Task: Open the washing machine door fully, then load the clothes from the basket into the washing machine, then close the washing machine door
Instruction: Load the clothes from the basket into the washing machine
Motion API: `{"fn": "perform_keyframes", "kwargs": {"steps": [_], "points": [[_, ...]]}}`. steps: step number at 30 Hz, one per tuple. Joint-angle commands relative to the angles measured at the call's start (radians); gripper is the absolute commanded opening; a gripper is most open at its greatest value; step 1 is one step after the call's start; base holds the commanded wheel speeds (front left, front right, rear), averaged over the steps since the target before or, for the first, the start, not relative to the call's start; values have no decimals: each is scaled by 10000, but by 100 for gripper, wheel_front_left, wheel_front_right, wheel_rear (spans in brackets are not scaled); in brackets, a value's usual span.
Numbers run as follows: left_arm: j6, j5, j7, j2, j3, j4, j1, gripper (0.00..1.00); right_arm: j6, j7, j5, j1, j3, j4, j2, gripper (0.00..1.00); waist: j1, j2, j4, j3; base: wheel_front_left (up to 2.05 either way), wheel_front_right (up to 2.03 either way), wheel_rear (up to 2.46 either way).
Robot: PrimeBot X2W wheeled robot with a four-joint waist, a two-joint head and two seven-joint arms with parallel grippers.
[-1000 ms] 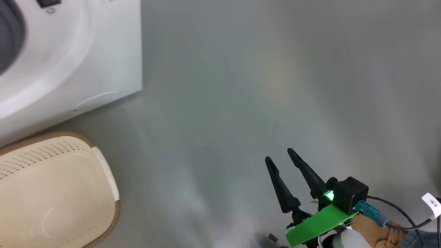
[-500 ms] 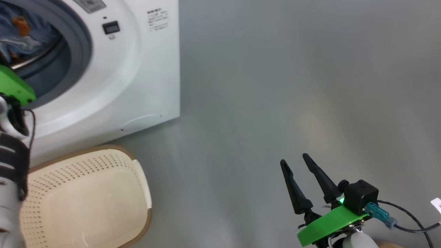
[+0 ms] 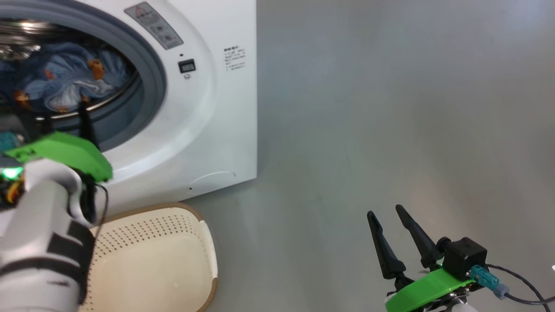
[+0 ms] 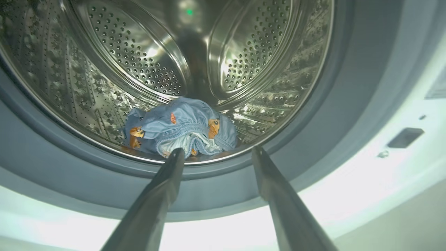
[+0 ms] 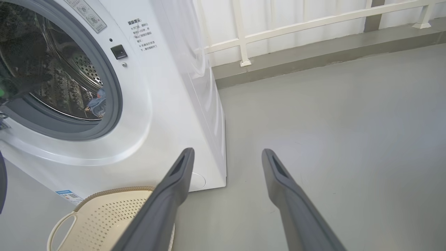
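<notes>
Clothes: light blue cartoon-print bundle was laid in steel drum.
Left fingers, right fingers: were spread, empty; release judged done.

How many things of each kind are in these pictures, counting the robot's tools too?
Washing machine: 1
Basket: 1
Bundle of clothes: 1
Tools: 2, the left tool and the right tool
Total: 5

left claw spread, right claw spread
</notes>
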Motion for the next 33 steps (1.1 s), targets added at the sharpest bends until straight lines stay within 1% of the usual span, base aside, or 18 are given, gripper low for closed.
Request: {"fn": "perform_keyframes", "kwargs": {"steps": [1,5,8,17,20,21,25,27,33], "points": [[-24,122,-62,288,175,-509,376,100,16,-48,-111,132,180,-199,-56,100,0,-1,243,-313,0,0,0],[-93,160,-63,83,169,-1364,1424,100,16,-48,-231,222,52,-214,-56,100,0,-1,395,-562,0,0,0],[-57,264,-63,40,113,-2056,2159,100,16,-48,-336,301,-30,-232,-56,100,0,-1,537,-748,0,0,0],[165,23,-33,-111,238,-4199,4474,100,16,-48,-653,468,-156,-235,-60,100,0,-1,1054,-1302,0,0,0],[381,20,-17,-35,265,-4916,5240,100,16,-48,-687,445,-91,-246,-113,100,0,-1,1203,-1376,0,0,0],[430,32,-3,24,234,-5331,5704,100,16,-48,-691,414,-54,-245,-153,100,0,-1,1305,-1427,0,0,0],[593,80,-25,78,278,-6251,6563,100,16,-48,-690,398,-15,-237,-212,100,0,-1,1501,-1531,0,0,0],[537,-145,-32,-32,399,-6629,6973,100,16,-48,-674,398,2,-216,-249,100,0,-1,1596,-1615,0,0,0],[584,-176,-52,-140,493,-7536,8074,100,16,-48,-620,491,45,-192,-354,100,0,-1,1852,-1921,0,0,0]]}}
